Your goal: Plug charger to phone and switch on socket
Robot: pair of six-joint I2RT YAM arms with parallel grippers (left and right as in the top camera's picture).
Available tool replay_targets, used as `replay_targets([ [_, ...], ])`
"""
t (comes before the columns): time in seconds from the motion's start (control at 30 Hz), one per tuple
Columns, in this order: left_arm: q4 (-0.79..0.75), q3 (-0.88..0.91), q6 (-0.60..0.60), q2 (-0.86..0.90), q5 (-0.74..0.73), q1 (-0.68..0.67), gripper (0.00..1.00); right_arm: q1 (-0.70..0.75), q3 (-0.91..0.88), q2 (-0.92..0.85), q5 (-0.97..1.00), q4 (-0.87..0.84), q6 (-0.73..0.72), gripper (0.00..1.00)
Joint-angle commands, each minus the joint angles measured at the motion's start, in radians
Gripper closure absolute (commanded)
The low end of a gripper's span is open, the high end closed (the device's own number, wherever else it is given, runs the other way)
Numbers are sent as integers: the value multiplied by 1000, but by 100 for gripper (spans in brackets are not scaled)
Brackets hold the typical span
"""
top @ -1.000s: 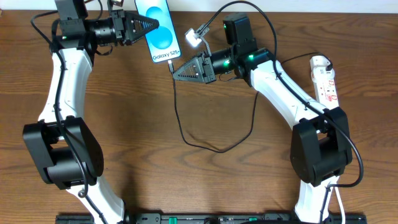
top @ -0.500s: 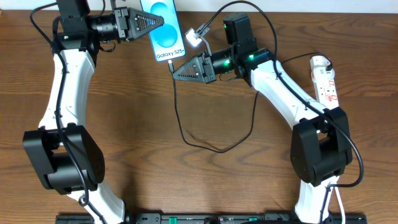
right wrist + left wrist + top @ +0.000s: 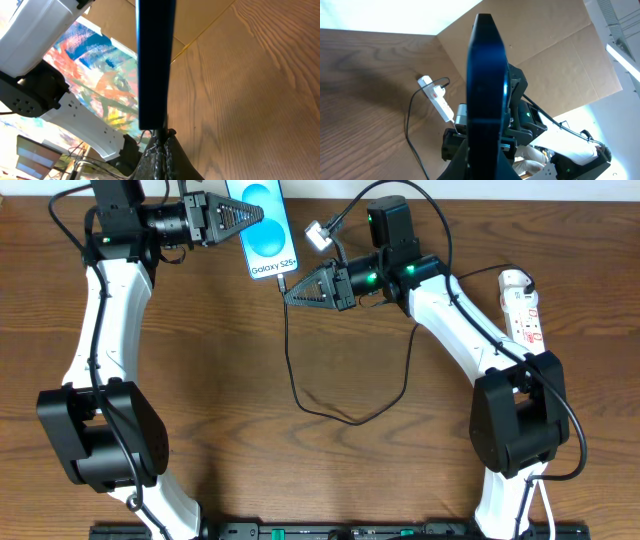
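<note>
The phone [image 3: 265, 225] with its light blue screen is held above the table's far edge by my left gripper [image 3: 246, 217], which is shut on its left side. In the left wrist view the phone [image 3: 486, 85] is edge-on between the jaws. My right gripper [image 3: 289, 290] is shut on the charger's black connector tip [image 3: 161, 134], right at the phone's bottom edge [image 3: 152, 120]. The black cable [image 3: 300, 395] loops down over the table and up to the white adapter [image 3: 318, 237], which sits in the socket. The socket [image 3: 524, 308] lies at the far right.
The power strip also shows in the left wrist view [image 3: 437, 96] with a cable near it. Brown cardboard walls [image 3: 555, 45] stand behind the table. Both white arms [image 3: 460, 330] reach across the far half of the table.
My left gripper carried the phone right and up. My right gripper moved the connector tip up and right to the phone's bottom edge.
</note>
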State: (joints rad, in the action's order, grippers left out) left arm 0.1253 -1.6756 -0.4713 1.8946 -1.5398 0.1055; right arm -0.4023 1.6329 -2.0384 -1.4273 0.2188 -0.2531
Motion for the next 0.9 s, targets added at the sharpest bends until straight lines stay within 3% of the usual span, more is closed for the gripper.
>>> replay_targets([
  [0.0,-8,-10,3,-34,-33,2,93,1,-2,-9,-43,-3,-4,99],
  [0.87,-8,-10,-24,-34,-33,2,93,-18,-3,-9,-55,2,-2,99],
])
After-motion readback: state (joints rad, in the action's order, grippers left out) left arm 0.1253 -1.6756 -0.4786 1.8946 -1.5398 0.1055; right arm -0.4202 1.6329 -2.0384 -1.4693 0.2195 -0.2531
